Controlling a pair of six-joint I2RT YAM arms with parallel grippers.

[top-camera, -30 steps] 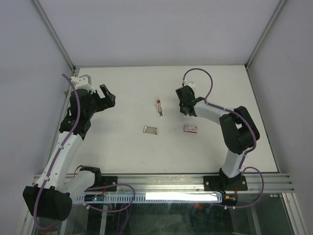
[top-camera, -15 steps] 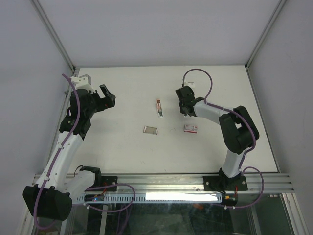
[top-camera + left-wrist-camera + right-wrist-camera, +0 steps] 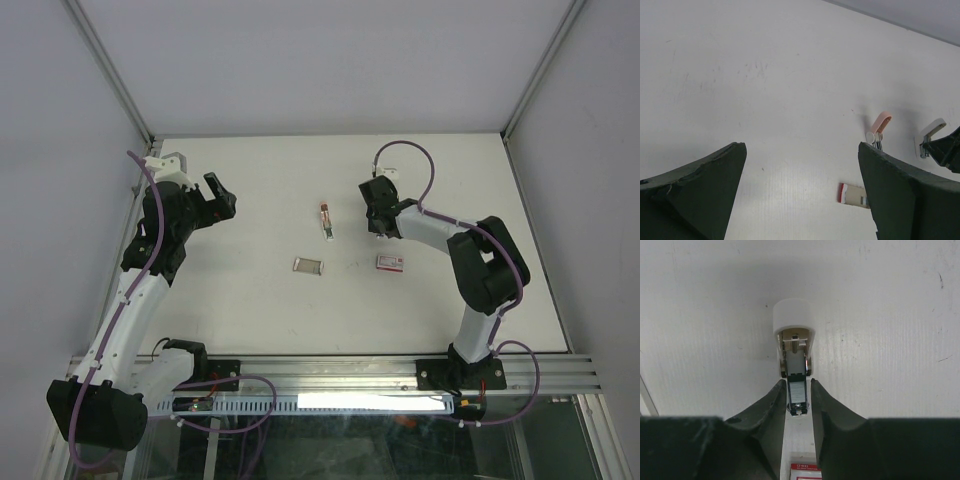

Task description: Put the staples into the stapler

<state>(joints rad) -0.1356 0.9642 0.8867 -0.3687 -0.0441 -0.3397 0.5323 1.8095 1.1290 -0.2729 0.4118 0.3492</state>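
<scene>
The stapler is small, with a white cap and a metal magazine, and lies on the white table. My right gripper has its fingers slightly open on either side of the magazine's near end. In the top view the right gripper covers the stapler. The stapler also shows at the right edge of the left wrist view. The staples, a tiny white box with a red label, lie just near of the right gripper and peek in at the bottom of the right wrist view. My left gripper is open and empty, raised at the far left.
A pink oblong with metal prongs lies mid-table, left of the right gripper, and shows in the left wrist view. A flat beige piece with a red end lies near of it. Walls enclose the table.
The right wrist and its cable have not moved. The left arm and the loose objects have not moved.
</scene>
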